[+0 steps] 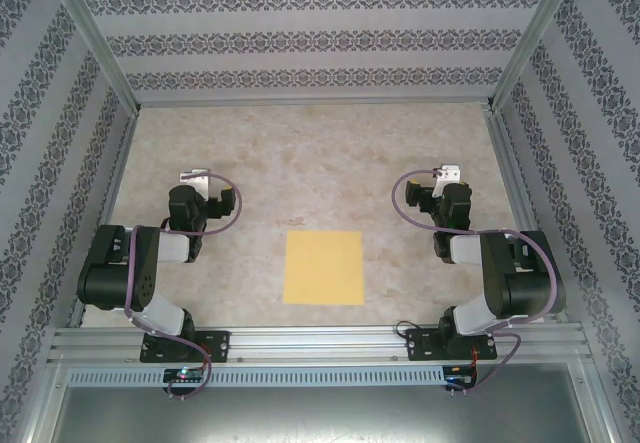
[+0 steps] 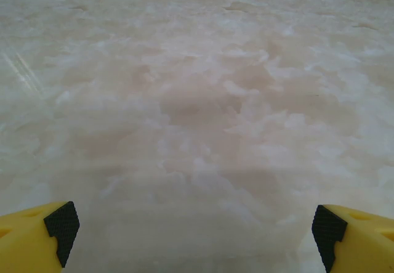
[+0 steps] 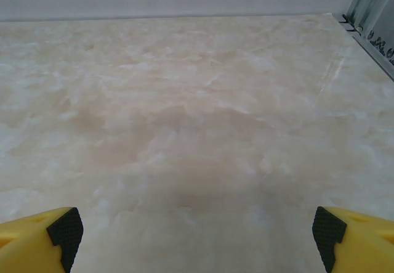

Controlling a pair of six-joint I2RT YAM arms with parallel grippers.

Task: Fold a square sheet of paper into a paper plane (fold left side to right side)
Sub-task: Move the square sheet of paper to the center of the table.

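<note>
Yellow-orange paper sheet (image 1: 323, 268) lies between left tool (image 1: 192, 176) and right tool (image 1: 448, 175), both wide-open, empty.

A marbled beige tabletop (image 1: 300, 153) sits inside damask-striped walls (image 1: 300, 43).

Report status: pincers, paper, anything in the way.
Left pincer open, nothing held. Right pincer open, nothing held. Paper flat on table, unfolded, untouched. Nothing seen blocking it.

Both the left claw (image 2: 194, 236) and right claw (image 3: 196, 236) gape wide.
</note>
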